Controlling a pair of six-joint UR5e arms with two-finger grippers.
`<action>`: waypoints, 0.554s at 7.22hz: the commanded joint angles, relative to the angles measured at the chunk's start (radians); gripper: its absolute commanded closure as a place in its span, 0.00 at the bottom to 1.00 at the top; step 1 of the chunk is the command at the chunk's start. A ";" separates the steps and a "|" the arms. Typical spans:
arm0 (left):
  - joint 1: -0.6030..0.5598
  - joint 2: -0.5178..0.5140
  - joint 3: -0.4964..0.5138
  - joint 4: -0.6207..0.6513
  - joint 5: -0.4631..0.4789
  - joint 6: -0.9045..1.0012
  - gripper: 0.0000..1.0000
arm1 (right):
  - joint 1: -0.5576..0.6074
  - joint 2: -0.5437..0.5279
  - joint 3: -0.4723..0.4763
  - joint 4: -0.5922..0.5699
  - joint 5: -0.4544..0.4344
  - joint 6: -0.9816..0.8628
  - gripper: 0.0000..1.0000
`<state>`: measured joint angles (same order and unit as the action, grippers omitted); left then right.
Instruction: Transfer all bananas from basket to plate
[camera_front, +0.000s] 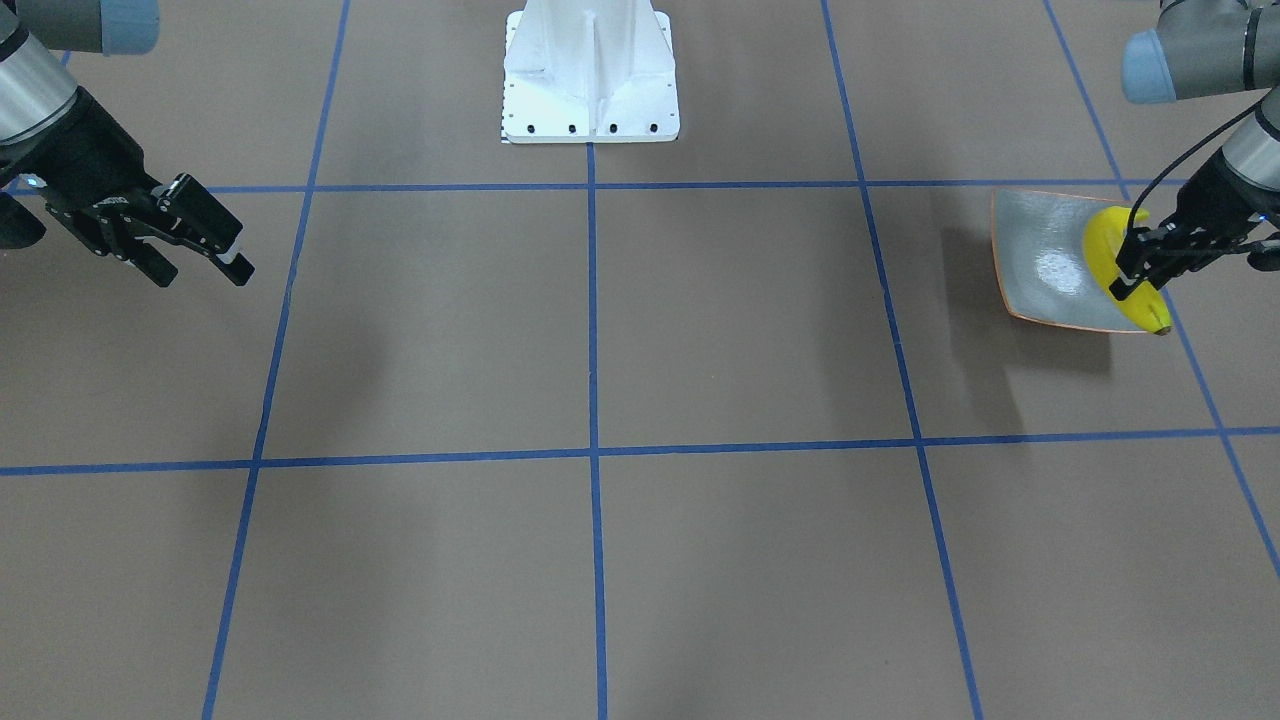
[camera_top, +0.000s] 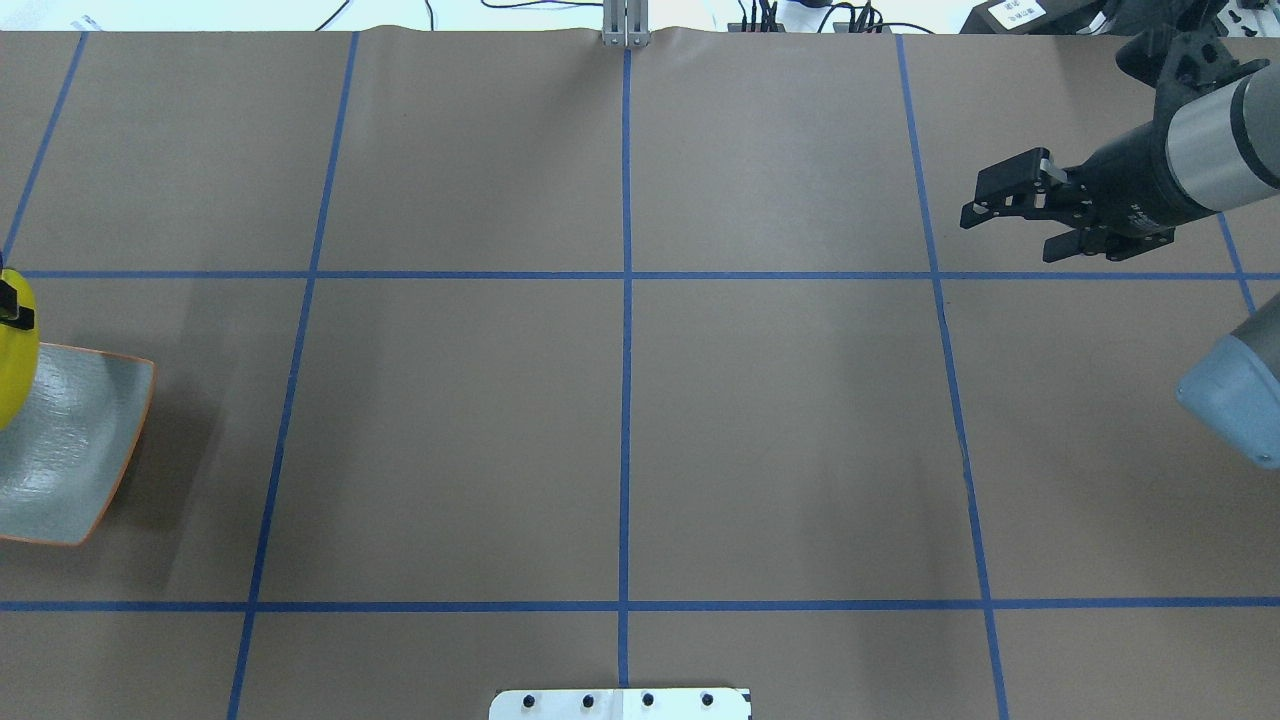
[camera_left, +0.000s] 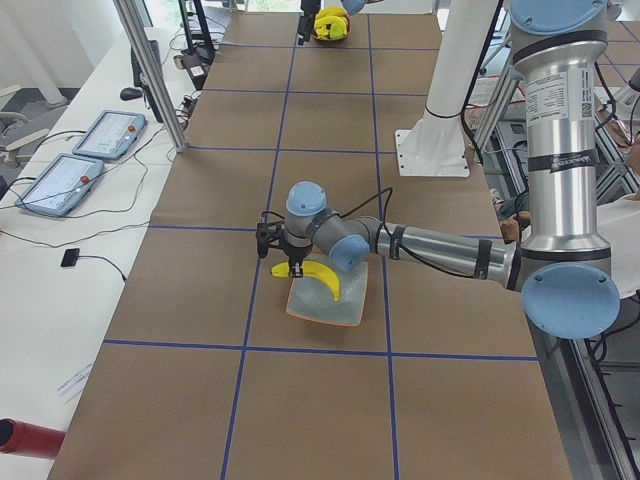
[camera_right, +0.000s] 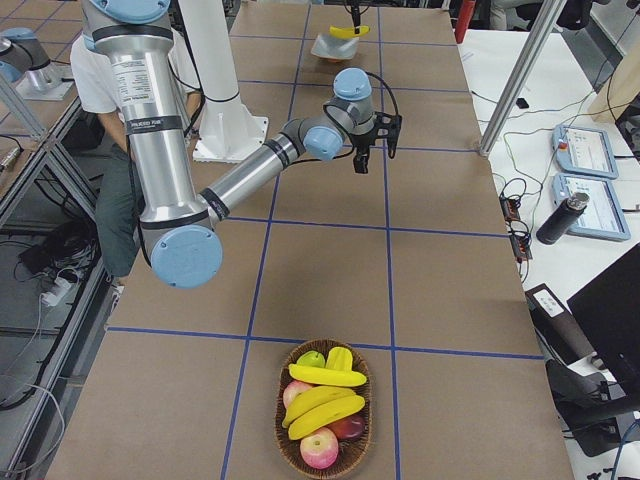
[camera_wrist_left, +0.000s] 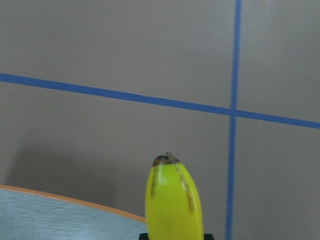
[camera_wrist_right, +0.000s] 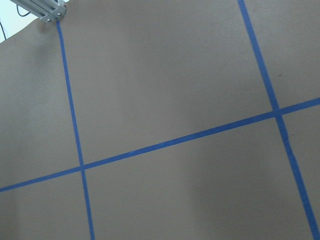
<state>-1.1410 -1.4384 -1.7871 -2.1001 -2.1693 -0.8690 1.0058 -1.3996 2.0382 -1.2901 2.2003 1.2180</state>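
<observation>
Brown table (camera_front: 600, 350): left jaws clamp banana (camera_front: 1100, 245) at plate (camera_front: 1040, 230); right jaws apart; basket (camera_right: 281, 438) holds bananas (camera_right: 320, 376).

Yellow banana (camera_left: 320, 279) between the left arm's fingers (camera_left: 295, 266), over the plate (camera_left: 346, 309)

Silver arms (camera_left: 560, 150), pale blue joint caps (camera_left: 570, 300), black right gripper (camera_front: 207, 276), white pedestal (camera_front: 590, 75)

4 fixed views, 2 wrist close-ups
</observation>
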 joint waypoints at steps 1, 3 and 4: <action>0.003 0.010 0.034 0.000 0.065 -0.001 1.00 | 0.001 -0.007 -0.004 0.000 -0.001 -0.015 0.00; 0.006 0.009 0.066 0.000 0.065 -0.011 1.00 | 0.002 -0.018 -0.007 0.000 -0.001 -0.015 0.00; 0.007 0.009 0.077 0.000 0.063 -0.013 1.00 | 0.002 -0.018 -0.006 0.000 -0.001 -0.015 0.00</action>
<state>-1.1358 -1.4294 -1.7264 -2.1000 -2.1060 -0.8788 1.0075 -1.4148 2.0323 -1.2901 2.1998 1.2028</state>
